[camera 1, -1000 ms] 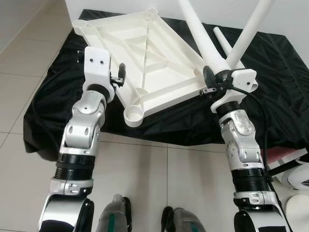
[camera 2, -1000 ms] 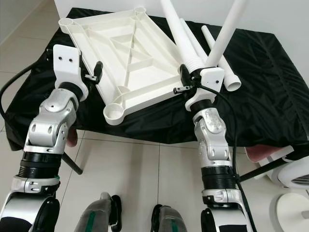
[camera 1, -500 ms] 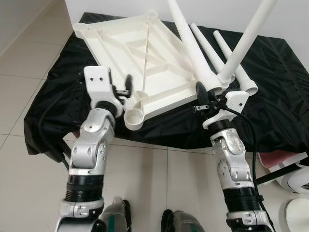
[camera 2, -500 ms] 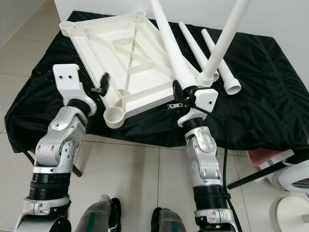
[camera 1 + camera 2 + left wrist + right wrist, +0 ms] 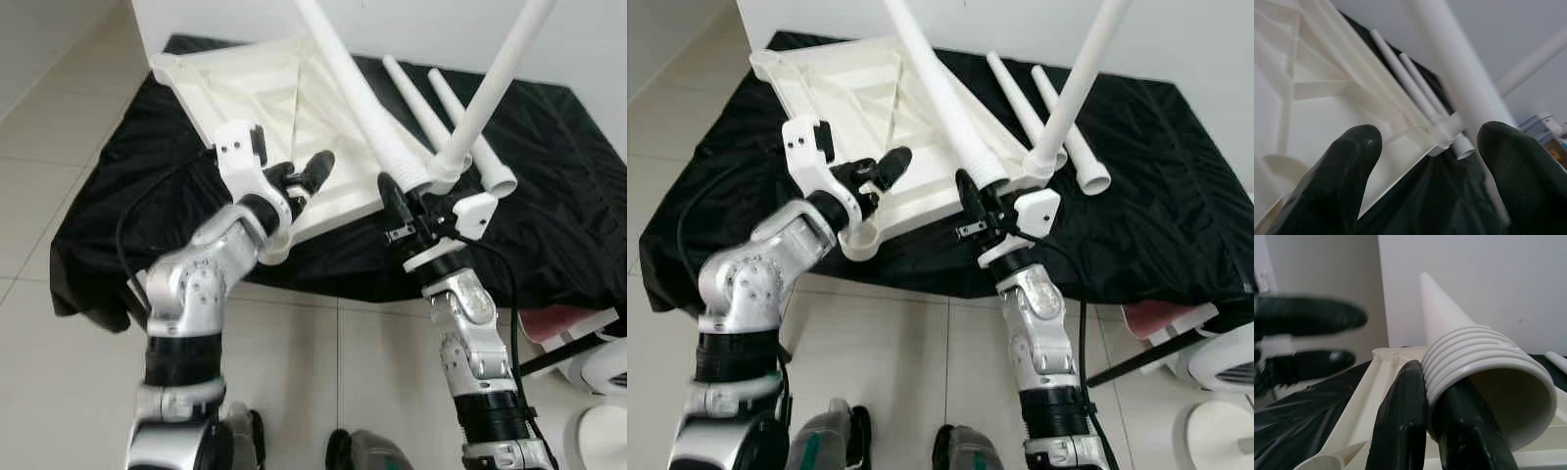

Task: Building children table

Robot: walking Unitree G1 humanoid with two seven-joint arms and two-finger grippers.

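My right fingers point(image 5: 972, 196) are clamped on the threaded end of a white leg point(image 5: 939, 96), which slants up and away to the far left. My left fingers point(image 5: 312, 174) are spread open over the near edge of the upside-down tabletop point(image 5: 257, 93) on the black-covered desk point(image 5: 549, 211). One leg point(image 5: 487, 83) stands screwed into its right corner; two spare legs point(image 5: 1043, 108) lie far right.

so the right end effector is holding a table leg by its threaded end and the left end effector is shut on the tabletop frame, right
Not quite. The left end effector is open, its fingers apart above the tabletop frame, as the left wrist view shows. The right end effector does hold the table leg by its threaded end.
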